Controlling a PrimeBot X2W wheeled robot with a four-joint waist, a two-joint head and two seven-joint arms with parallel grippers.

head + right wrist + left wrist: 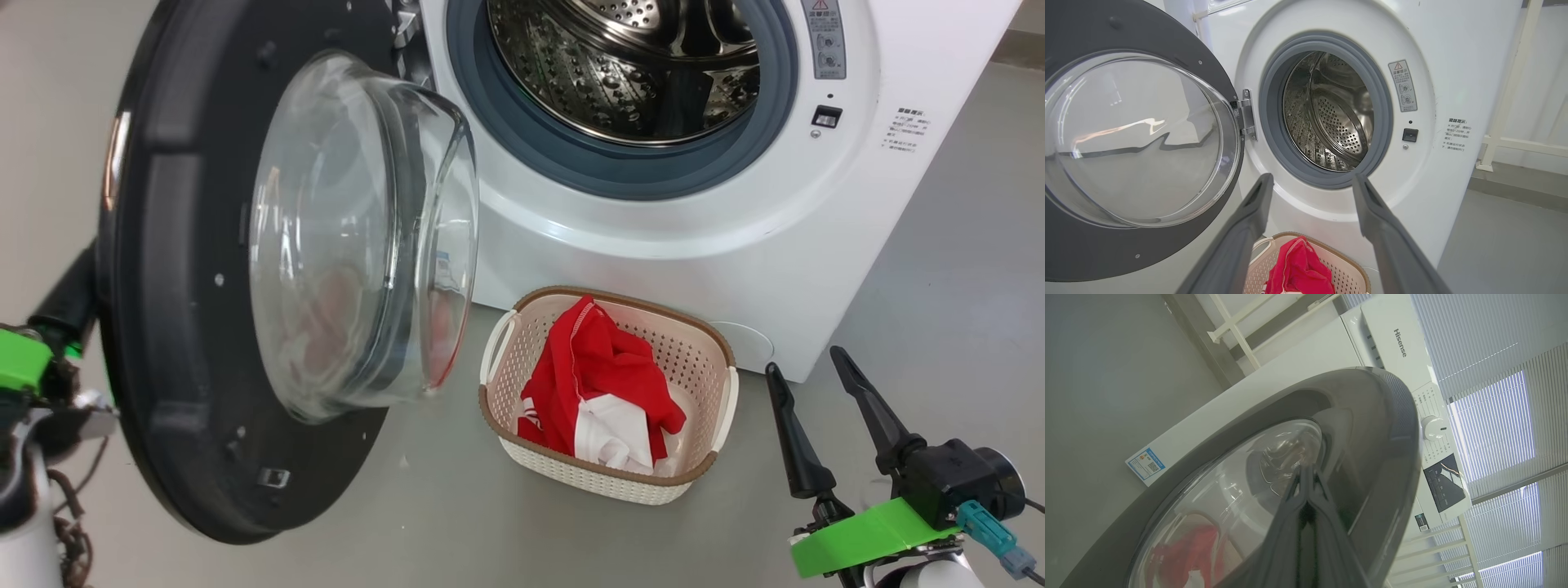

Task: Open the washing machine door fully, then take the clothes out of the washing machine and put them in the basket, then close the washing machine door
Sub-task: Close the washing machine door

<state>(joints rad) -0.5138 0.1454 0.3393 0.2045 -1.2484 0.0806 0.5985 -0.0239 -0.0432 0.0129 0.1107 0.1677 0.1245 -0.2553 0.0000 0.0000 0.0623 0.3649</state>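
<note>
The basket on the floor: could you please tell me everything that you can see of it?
The basket is a small rounded rectangle of cream-white perforated plastic with a brown woven-look rim and a loop handle on each short side. It stands upright on the grey floor, just in front of the washing machine, to the right of its open door. The red and white clothes lie heaped inside it.
</note>
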